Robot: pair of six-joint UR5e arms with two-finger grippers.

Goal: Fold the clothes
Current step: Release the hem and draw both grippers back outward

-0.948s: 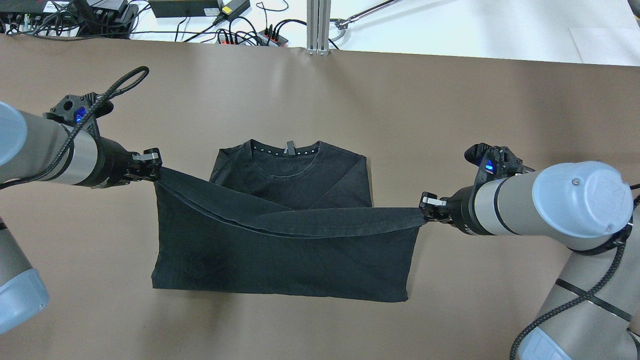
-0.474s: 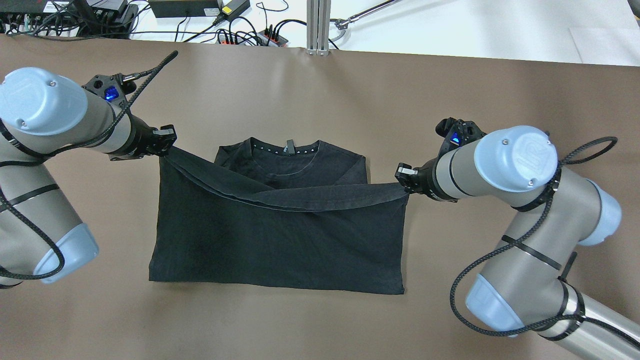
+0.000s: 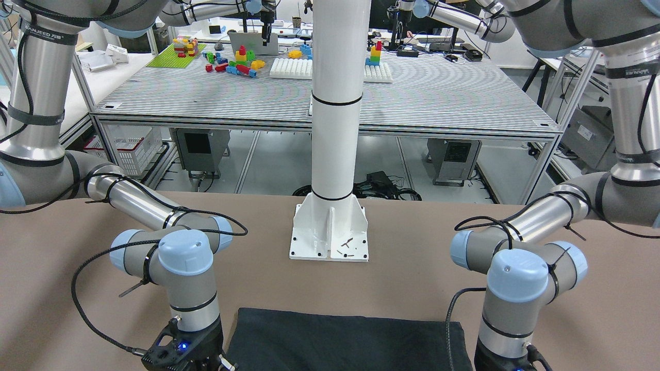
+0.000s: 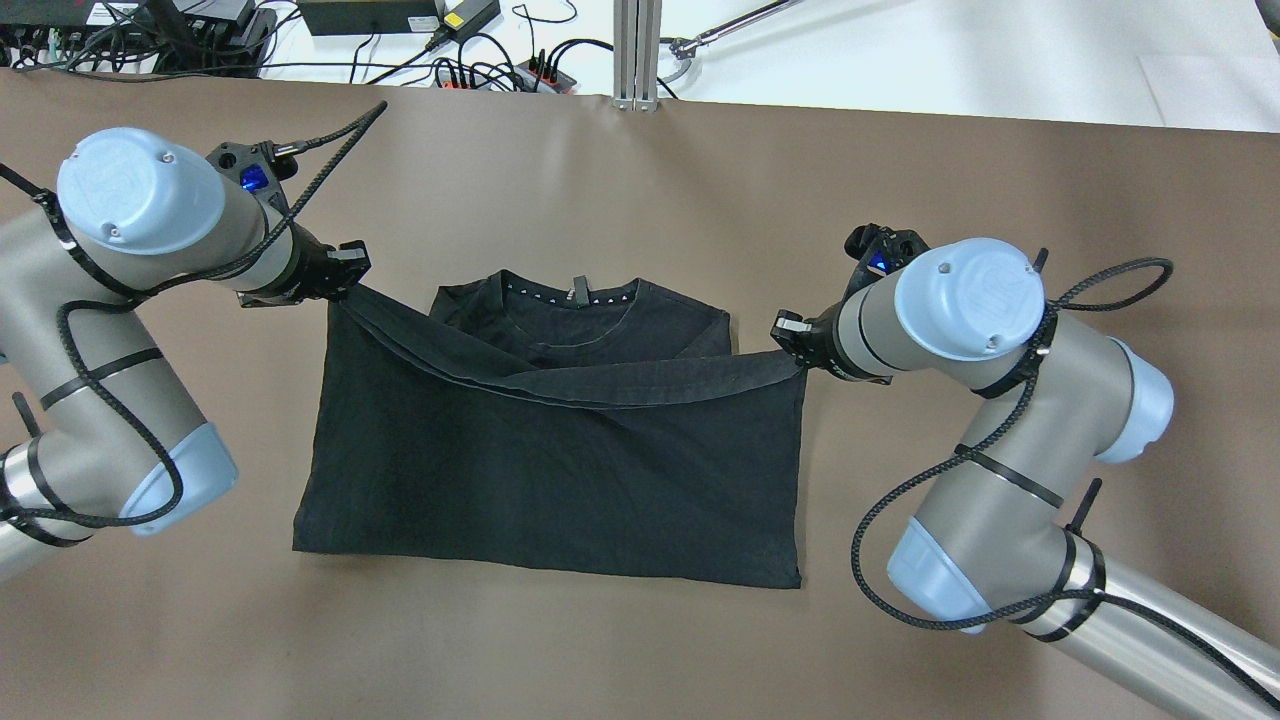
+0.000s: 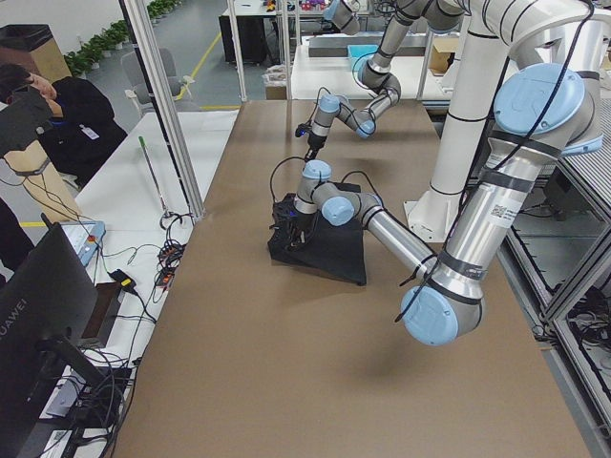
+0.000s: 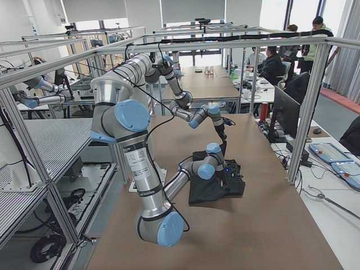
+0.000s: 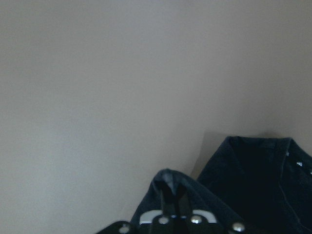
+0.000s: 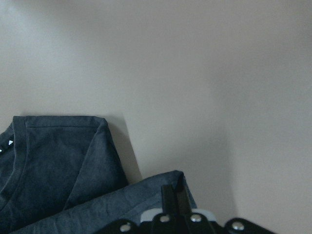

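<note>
Table (image 4: 640,650): brown, matte.
Shirt (image 4: 560,480): black, lay mid-table, collar toward the far edge.
Base plate (image 3: 314,250): white, stood at the robot-side edge, centred.

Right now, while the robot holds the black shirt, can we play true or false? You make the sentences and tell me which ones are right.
1. The left gripper and the right gripper each pinch an edge of the black shirt. True.
2. The shirt's collar is hidden under the fold. False: the collar shows, beyond the lifted hem.
3. The lifted hem stretches from one gripper to the other. True.
4. The whole shirt hangs in the air. False: most of it lies flat on the brown table.
5. One gripper is open and empty. False: both are shut on the shirt.
</note>
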